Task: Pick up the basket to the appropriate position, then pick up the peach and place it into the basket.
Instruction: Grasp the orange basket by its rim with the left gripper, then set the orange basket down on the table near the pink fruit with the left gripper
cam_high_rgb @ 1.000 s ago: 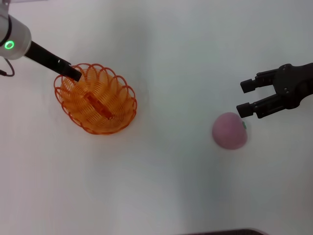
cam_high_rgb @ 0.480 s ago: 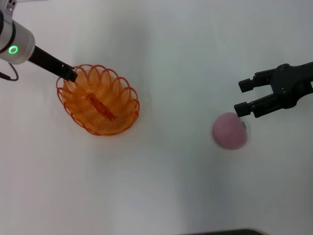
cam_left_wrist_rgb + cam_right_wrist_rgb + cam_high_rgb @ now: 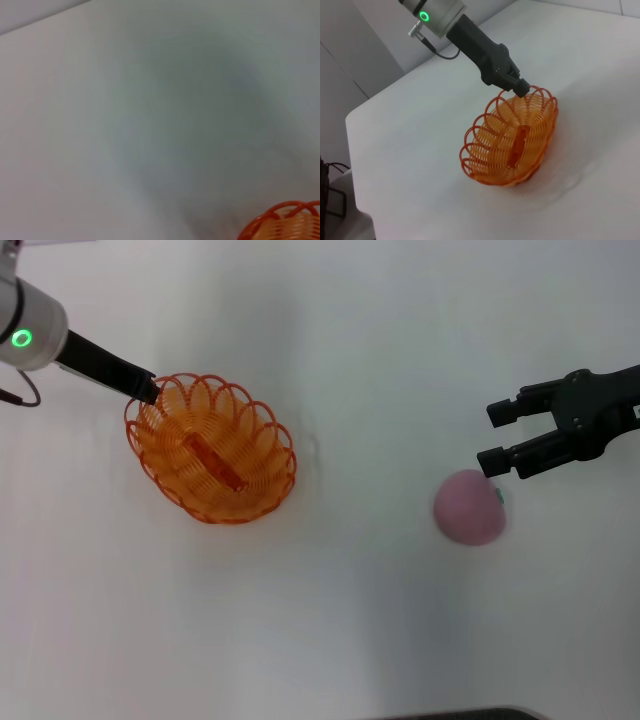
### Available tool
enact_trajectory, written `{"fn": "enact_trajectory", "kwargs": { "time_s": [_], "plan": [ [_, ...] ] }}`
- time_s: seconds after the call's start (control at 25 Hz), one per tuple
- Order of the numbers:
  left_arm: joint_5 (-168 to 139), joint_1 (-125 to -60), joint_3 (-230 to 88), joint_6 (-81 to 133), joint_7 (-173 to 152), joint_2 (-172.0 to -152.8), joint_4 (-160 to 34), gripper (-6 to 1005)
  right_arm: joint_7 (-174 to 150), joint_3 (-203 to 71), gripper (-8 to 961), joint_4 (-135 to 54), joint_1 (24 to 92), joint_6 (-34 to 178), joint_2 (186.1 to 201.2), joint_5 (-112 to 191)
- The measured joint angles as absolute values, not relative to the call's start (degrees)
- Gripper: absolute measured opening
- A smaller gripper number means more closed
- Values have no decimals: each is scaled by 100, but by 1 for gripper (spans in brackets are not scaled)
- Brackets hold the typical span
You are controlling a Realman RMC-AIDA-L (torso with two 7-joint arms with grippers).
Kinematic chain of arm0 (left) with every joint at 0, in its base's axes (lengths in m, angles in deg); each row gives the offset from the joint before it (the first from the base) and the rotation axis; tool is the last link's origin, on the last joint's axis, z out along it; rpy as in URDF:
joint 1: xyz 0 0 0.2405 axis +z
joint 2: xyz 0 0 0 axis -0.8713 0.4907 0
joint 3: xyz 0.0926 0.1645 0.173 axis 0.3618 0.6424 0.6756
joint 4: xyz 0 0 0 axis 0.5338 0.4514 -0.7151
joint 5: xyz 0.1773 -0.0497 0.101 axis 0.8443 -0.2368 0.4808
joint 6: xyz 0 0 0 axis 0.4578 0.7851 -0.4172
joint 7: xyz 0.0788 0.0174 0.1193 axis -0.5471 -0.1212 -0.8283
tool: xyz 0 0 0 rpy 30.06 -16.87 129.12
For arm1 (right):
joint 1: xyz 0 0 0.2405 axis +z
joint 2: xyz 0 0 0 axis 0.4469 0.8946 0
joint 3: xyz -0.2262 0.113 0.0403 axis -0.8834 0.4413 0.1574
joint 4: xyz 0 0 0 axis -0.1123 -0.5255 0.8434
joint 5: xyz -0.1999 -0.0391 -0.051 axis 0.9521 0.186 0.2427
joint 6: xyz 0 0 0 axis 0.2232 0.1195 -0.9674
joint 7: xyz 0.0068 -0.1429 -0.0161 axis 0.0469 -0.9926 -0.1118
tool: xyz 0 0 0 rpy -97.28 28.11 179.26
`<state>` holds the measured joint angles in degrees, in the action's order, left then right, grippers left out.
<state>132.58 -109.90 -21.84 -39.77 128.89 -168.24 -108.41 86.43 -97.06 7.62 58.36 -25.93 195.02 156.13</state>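
Nearest the robot's body: the round pink peach [image 3: 469, 507] w/ a small green leaf mark, resting on the white table [image 3: 350, 620], well apart from the basket, off on the robot's right side of it. Just beyond the peach, the right gripper [image 3: 496, 436] hangs w/ its black fingers spread wide, nothing between them; the lower fingertip sits right by the peach's upper edge, can't tell if touching.

Farther off and to the left of the peach: the small oval orange wire-loop basket [image 3: 212, 449], scalloped rim, darker orange strip in its bottom. Upright on the table, nothing in it. The left gripper [image 3: 150, 392] is at the basket's far-left rim; in the right wrist view its tip [image 3: 517, 87] is pinched on a rim loop, so closed on the wire. Left wrist view shows only a sliver of the rim [image 3: 282, 222] and bare table.

Handling, as judgement: the basket looks light and springy, thin wire, so a rim-loop pinch is enough but it may tilt or swing from one edge; keep it low. The peach looks smooth and round, prob. rolls if nudged from one side; best taken across its widest part w/ fingers straddling it evenly, moderate squeeze. The basket mouth is wider than the peach, so the drop-in has margin.
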Motion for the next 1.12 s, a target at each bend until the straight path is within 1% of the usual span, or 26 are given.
{"fn": "enact_trajectory", "kwargs": {
  "time_s": [0.12,0.24,0.44,0.52,0.64,0.84,0.96,1.12],
  "plan": [
    [13129,-10995,-2753,-4257,12880,-16756,-10845,48,8643,-9706,946,763,5832,-2586,19503,15613],
    [12909,-10942,-3384,-4582,12913,-16620,-10845,46,8640,-9705,945,763,5828,-2580,19510,15613],
    [12475,-10617,-4542,-5020,12946,-16395,-10814,39,8635,-9706,945,762,5827,-2578,19526,15612],
    [12374,-10425,-4916,-5149,12985,-16358,-10817,37,8634,-9706,945,761,5827,-2579,19530,15612],
    [12339,-10140,-5186,-5282,13114,-16390,-10803,46,8634,-9706,945,758,5822,-2563,19536,15613],
    [12337,-9635,-5199,-5553,13687,-16579,-10791,95,8634,-9705,944,754,5837,-2543,19556,15613],
    [12322,-9472,-5185,-5897,13671,-16650,-10790,150,8634,-9706,944,753,5873,-2536,19558,15613],
    [12319,-9391,-5201,-6133,13566,-16662,-10826,223,8634,-9719,944,753,5922,-2528,19565,15613]
  ]
}}
